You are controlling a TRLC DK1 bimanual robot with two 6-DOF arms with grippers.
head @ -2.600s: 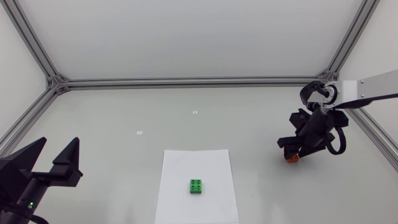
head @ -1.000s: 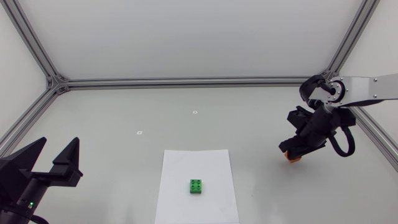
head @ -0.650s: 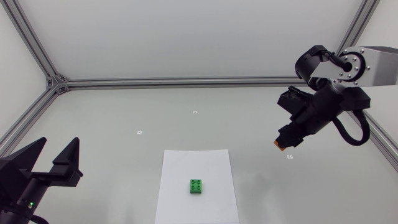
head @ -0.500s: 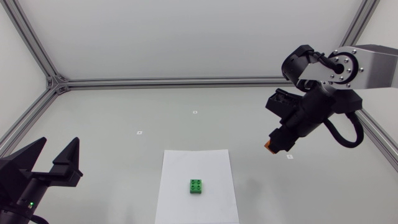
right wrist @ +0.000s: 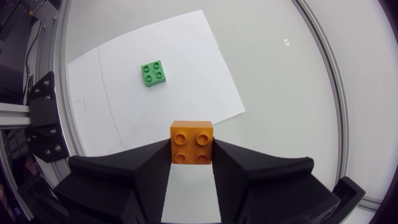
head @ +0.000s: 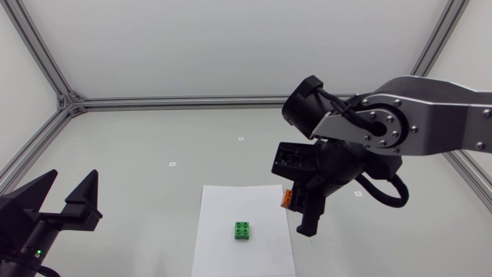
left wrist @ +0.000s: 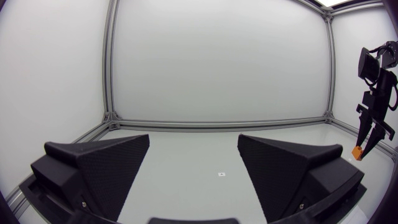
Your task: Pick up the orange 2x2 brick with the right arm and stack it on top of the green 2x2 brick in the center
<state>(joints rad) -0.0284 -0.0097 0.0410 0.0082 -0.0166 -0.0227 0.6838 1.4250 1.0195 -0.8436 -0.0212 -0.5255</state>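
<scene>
The right hand is gripping the orange brick from two sides, studs facing up, and is holding it clear of the desk, above the right-hand edge of the paper. The green brick is sitting studs-up on that paper, untouched and with nothing on it. The coming move is hinging on the offset between the two bricks. In the head view the green one is lying to my left of the orange one and somewhat nearer the front edge of the desk. In the right wrist view it is showing ahead of the hand and a little off toward one finger, not straight on the line between the fingers. The carry is therefore looking like a short diagonal shift across the paper and then a descent, not a straight drop. Being square, neither brick is offering a long axis, but the green brick's sides are sitting slightly turned against those of the orange one, so a small wrist twist is probably being called for before the studs can seat. The left hand is resting with its fingers spread and nothing between them at the desk's left front corner, well apart from both bricks, so the right arm is much the nearer.
</scene>
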